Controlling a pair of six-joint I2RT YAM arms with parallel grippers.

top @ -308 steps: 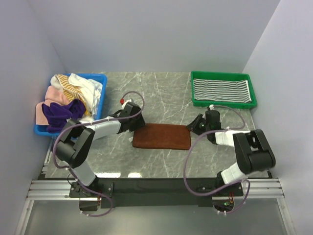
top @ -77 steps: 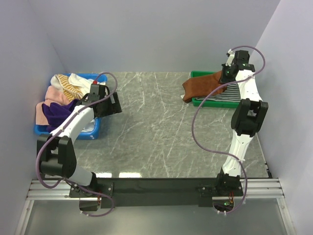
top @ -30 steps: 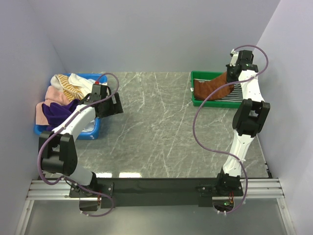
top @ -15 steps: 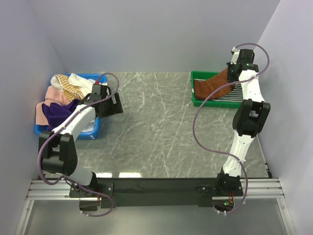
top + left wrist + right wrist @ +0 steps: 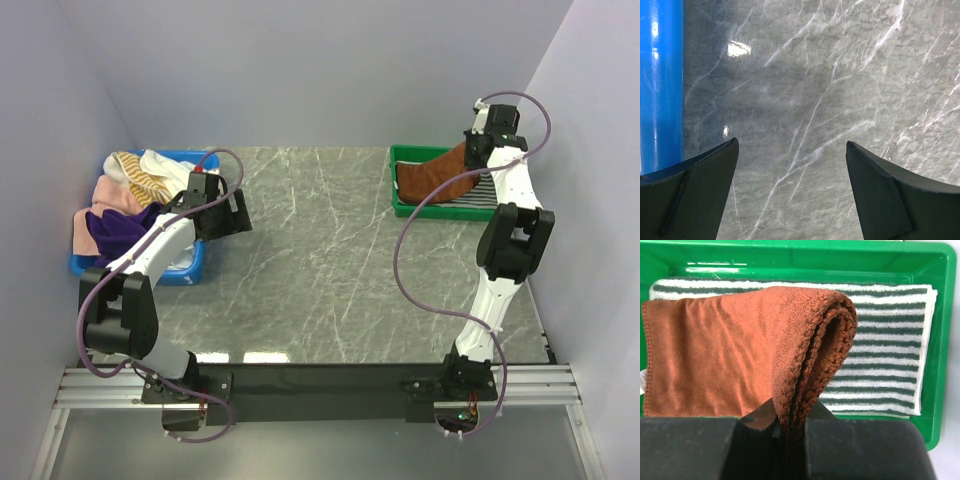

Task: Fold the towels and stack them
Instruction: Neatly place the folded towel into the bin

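Over green tray [image 5: 790, 260]: right gripper [image 5: 790, 426] pinches folded brown terry towel [image 5: 715, 350] (looped nap, stitched hem) above striped towel [image 5: 885, 365]; left gripper [image 5: 790, 190] gapes, empty, over veined marble table [image 5: 815, 75].

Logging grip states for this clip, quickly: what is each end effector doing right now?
Left end effector: open, holding nothing, next to the blue bin.
Right end effector: closed on the folded brown towel, over the green tray.
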